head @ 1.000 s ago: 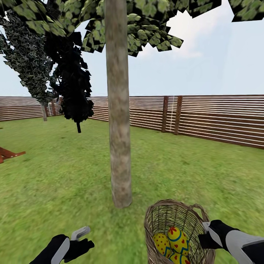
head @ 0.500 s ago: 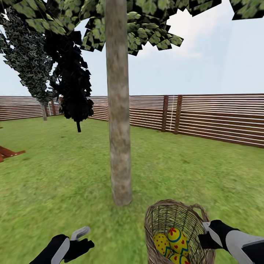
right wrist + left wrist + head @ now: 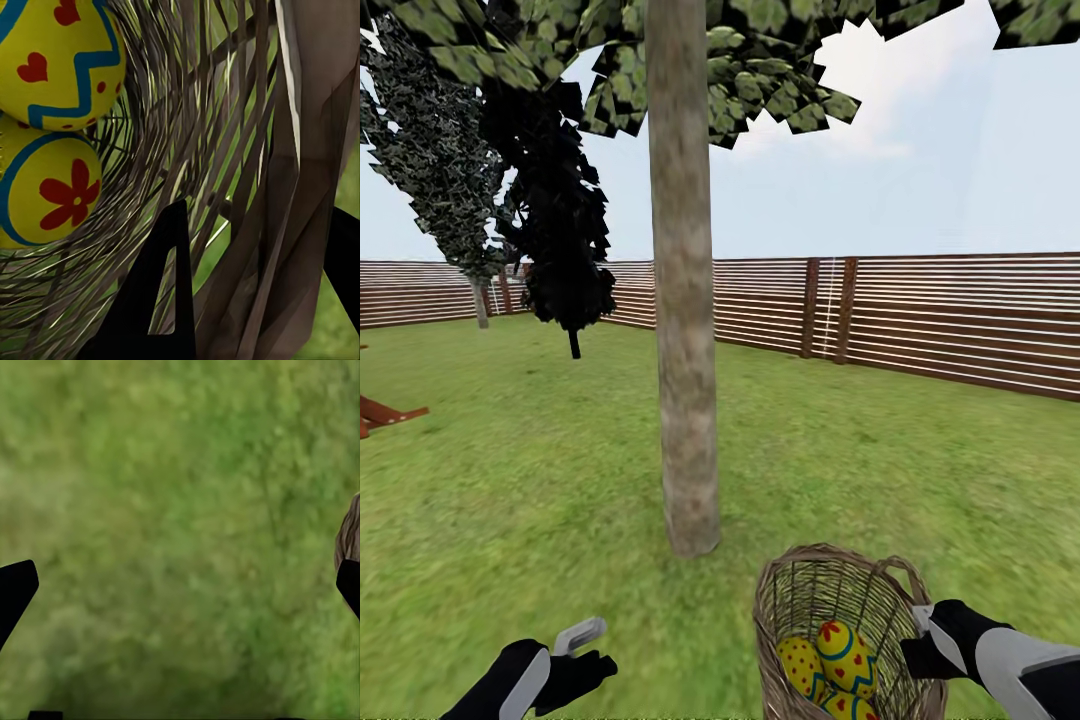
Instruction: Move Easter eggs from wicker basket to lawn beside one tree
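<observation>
The wicker basket (image 3: 830, 595) hangs tilted at the head view's lower right, just right of the tree (image 3: 685, 380). My right gripper (image 3: 913, 640) is shut on its rim by the handle. In the right wrist view the woven wall (image 3: 225, 150) passes between the fingers (image 3: 161, 292). Three Easter eggs lie inside: one on top (image 3: 847, 650), one to its left (image 3: 800, 665), and one cut off below (image 3: 850, 706); two eggs (image 3: 60, 60) (image 3: 45, 191) show close up. My left gripper (image 3: 598, 645) is open over bare lawn (image 3: 180, 510), with nothing between its fingers.
A brown slatted fence (image 3: 920, 320) closes the garden behind. A dark conical tree (image 3: 565, 230) and another tree (image 3: 440, 170) stand at the back left. A wooden beam end (image 3: 385, 415) pokes in at the left edge. Open lawn (image 3: 530, 500) surrounds the trunk.
The whole picture has shifted a few pixels, so the camera has moved slightly. Both arms, the basket and the eggs sit as before.
</observation>
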